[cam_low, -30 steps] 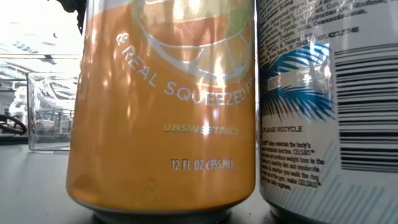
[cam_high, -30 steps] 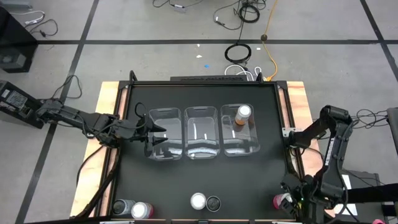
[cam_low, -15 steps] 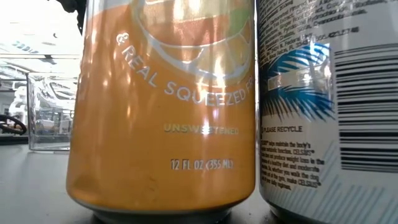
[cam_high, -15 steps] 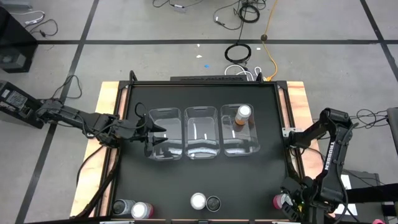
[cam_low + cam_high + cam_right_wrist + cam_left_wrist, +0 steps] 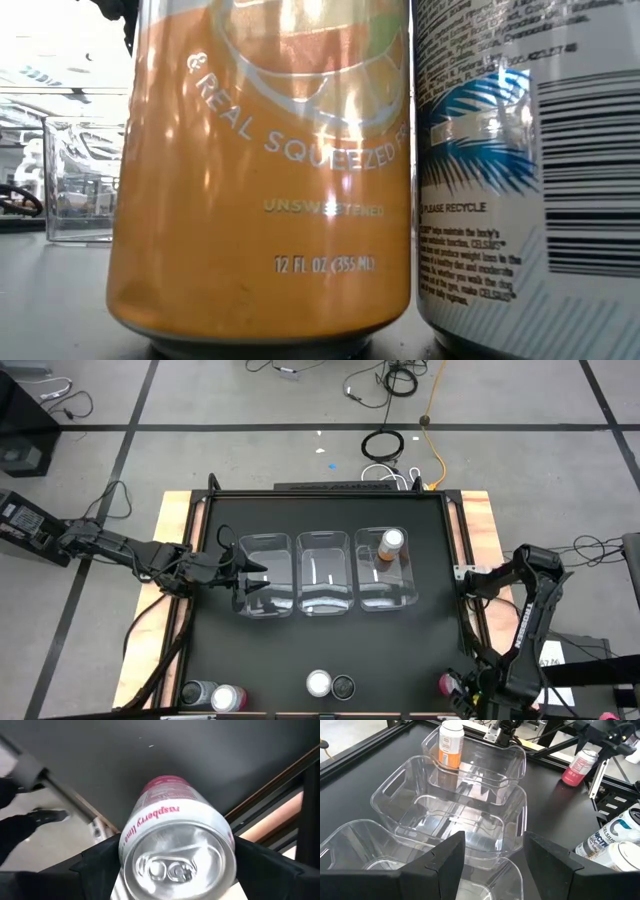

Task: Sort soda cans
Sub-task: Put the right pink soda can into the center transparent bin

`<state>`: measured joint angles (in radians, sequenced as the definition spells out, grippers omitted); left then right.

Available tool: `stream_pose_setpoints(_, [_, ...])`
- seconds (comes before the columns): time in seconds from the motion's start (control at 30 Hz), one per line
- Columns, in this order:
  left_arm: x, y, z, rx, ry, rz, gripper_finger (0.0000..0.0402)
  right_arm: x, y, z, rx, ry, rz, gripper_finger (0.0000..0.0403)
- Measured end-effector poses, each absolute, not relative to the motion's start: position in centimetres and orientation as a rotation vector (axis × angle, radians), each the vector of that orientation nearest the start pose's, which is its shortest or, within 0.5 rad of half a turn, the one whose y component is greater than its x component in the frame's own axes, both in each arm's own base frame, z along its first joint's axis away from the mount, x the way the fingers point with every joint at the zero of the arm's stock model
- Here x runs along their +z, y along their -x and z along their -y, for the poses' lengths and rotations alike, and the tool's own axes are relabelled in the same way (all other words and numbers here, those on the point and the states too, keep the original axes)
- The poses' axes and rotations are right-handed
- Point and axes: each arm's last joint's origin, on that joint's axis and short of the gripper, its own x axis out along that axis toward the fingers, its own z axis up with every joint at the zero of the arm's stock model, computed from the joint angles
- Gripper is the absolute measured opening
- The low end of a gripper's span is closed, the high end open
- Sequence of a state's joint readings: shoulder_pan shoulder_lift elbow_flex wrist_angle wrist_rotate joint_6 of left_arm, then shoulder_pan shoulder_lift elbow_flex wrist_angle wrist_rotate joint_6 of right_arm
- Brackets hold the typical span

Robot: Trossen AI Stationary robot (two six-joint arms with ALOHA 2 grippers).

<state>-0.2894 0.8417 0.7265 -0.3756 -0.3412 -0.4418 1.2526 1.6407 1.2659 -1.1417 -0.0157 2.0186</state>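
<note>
Three clear bins stand in a row mid-table. An orange soda can stands upright in the right bin. A pink-red can stands at the near right corner. My right gripper is over it, open, pointing down, a finger on either side of its upper part; I cannot tell whether they touch. An orange can and a white can stand together at the near edge. A dark can and a pink-red can stand near left. My left gripper hovers open over the left bin's left rim.
The left bin and the middle bin hold no cans; the right bin holds one. A raised black frame borders the table. Bare black tabletop lies between the bins and the near-edge cans. Cables lie on the floor beyond.
My right arm's elbow has swung toward the table's near edge. Its gripper has shifted toward the table's left over the pink-red can, which now shows only partly from above. The left arm and all cans have stayed still.
</note>
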Motion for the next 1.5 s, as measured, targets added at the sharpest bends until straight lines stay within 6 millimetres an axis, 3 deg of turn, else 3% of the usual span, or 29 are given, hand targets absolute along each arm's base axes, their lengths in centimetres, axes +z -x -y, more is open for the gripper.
stream_pose_setpoints(0.23, [28.7, -17.4, 4.2, 0.152, 0.279, -0.445, 0.0211, 23.2, -9.2, -28.1, -0.554, -0.613, -1.515, 0.0284])
stream_pose_setpoints(0.7, [28.7, -17.3, 4.1, 0.155, 0.276, -0.446, 0.0211, 24.2, -9.8, -27.3, -0.516, -0.624, -1.531, 0.0283])
stream_pose_setpoints(0.9, [28.6, -17.3, 4.1, 0.161, 0.270, -0.453, 0.0211, 26.7, -10.8, -24.6, -0.529, -0.642, -1.466, 0.0283])
stream_pose_setpoints(1.23, [28.6, -17.3, 4.1, 0.154, 0.245, -0.452, 0.0211, 34.7, -13.9, -19.5, -0.568, -0.638, -1.330, 0.0283])
stream_pose_setpoints(1.5, [28.7, -17.3, 4.1, 0.149, 0.223, -0.452, 0.0211, 35.7, -19.3, -14.3, -0.588, -0.617, -1.246, 0.0283])
